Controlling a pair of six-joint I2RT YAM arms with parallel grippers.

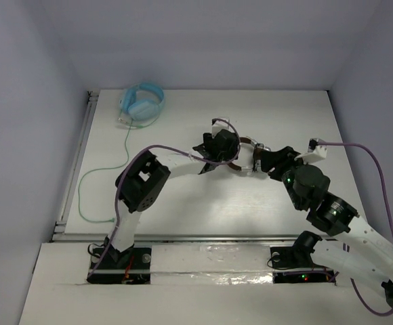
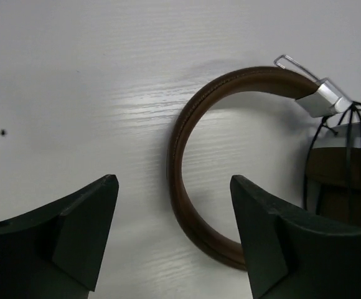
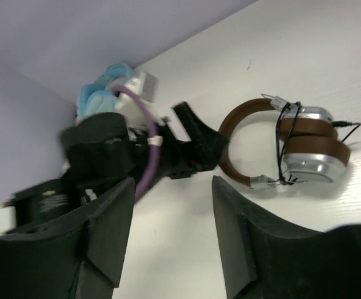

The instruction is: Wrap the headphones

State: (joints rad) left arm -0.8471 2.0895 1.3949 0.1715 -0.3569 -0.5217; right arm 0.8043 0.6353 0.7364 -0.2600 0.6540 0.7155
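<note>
The headphones [image 3: 305,128] are lying flat near the middle of the counter [image 1: 203,203], a bit toward the far edge. The two ear cups [image 3: 311,165] are pressing together. The thin black cord [image 3: 284,143] is looping around the cups, and its plug end [image 3: 353,124] is sticking out sideways. The left hand [image 2: 173,187] is hanging wide open over the brown band [image 2: 180,156], holding nothing. The right hand [image 3: 173,187] is open too, holding nothing, a little apart from the cups. The loops are looking loose. A hand bumping the cups or catching the plug end could be pulling the cord off and undoing it. Pushing the band could be sliding everything away.
</note>
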